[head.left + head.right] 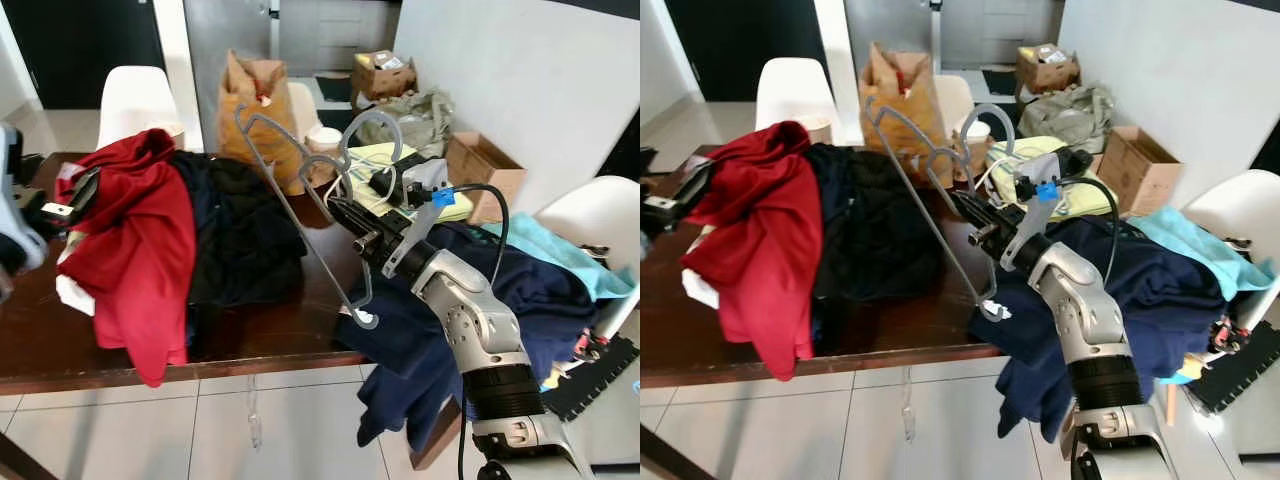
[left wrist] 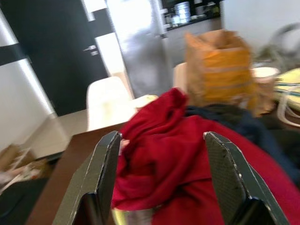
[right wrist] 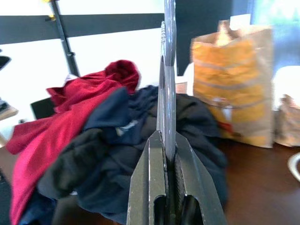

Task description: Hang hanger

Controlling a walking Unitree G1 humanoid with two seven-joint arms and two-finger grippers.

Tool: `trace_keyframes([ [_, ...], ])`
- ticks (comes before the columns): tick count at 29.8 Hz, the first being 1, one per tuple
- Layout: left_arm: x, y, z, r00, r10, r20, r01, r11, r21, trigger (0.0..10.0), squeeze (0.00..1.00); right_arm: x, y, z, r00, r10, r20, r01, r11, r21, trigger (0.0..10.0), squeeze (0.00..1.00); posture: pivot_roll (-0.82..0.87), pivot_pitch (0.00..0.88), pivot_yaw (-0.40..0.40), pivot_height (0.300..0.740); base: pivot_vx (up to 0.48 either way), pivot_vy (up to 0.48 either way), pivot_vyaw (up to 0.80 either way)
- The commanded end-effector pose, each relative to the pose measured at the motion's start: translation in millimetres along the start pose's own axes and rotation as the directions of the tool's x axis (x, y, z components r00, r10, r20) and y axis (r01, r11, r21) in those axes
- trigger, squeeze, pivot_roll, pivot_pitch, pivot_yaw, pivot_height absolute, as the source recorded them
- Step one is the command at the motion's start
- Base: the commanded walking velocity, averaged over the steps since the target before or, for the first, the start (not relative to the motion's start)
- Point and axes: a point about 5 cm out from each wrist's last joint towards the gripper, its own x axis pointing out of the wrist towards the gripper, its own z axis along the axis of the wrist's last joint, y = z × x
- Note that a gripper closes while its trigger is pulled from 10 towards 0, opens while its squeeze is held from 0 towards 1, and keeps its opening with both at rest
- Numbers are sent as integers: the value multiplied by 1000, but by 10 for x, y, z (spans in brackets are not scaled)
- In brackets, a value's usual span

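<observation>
Right gripper (image 1: 350, 222) is clamped on a grey plastic hanger (image 1: 300, 195), holding it above the dark wooden table (image 1: 250, 340); in the right wrist view the two black fingers (image 3: 150, 187) are pressed together with the hanger's thin edge between them. Hanger is tilted, hook end toward the far side of the table near the brown paper bag (image 1: 258, 100), lower corner hanging near the table's front edge beside the navy garment (image 1: 470, 310); the navy garment drapes over the table's front right corner. Left gripper (image 2: 161, 183) sits at the table's left end with its fingers spread wide and nothing between them, pointed at the red garment (image 1: 135, 240). Red garment lies heaped on the left part of the table, touching a black garment (image 1: 240, 230) piled just beside it. White chair (image 1: 135, 100) stands behind the table; cardboard box (image 1: 485, 170) rests on the floor by the wall.
</observation>
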Motion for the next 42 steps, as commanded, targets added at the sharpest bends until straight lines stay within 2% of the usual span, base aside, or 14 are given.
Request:
trace_keyframes([
  [1, -29, 156, -73, 998, 50, -34, -49, 998, 48, 10000, 0, -16, -8, -14, 1000, -5, -4, 5, 1000, -12, 10000, 0, 54, 0, -57, 740, 0, 0, 0],
  [5, -46, 255, -138, 995, 92, -42, -91, 995, 41, 10000, 0, -27, -14, -16, 1000, -7, -10, 6, 1000, -18, 10000, 0, 48, 0, -58, 740, 0, 0, 0],
  [8, -41, 246, -163, 995, 96, -33, -95, 995, 5, 10000, 0, -33, -14, -17, 1000, -6, -12, 6, 1000, -20, 10000, 0, 46, 0, -58, 740, 0, 0, 0],
  [12, -35, 218, -163, 996, 89, -25, -89, 996, -2, 10000, 0, -36, -14, -17, 1000, -5, -13, 5, 1000, -21, 10000, 0, 44, 0, -57, 740, 0, 0, 0],
  [21, 12, 72, 46, 995, 43, 87, -42, 999, -6, 10000, 0, -44, 49, 36, 998, 55, 24, -54, 998, -37, 10000, 0, 52, 0, -63, 740, 238, 0, 86],
  [27, 24, 42, 108, 994, 31, 105, -31, 1000, -2, 10000, 0, -36, 75, 48, 997, 71, 40, -71, 997, -23, 10000, 0, 56, 0, -61, 740, 313, 0, 761],
  [34, 41, 12, 163, 992, 2, 124, -3, 1000, 6, 10000, 0, -27, 51, 42, 998, 41, 49, -41, 999, 1, 10000, 0, 55, 0, -57, 740, 314, 0, 0],
  [37, 51, -11, 176, 992, -18, 128, 18, 1000, 4, 10000, 0, -30, 34, 47, 998, 29, 50, -29, 1000, 0, 10000, 0, 53, 0, -55, 740, 316, 0, 0],
  [42, 44, -247, 214, 971, -191, 143, 196, 980, -19, 10000, 0, -31, -2, 53, 999, 6, 43, -6, 1000, 8, 10000, 0, 51, 0, -51, 740, 49, 0, -160],
])
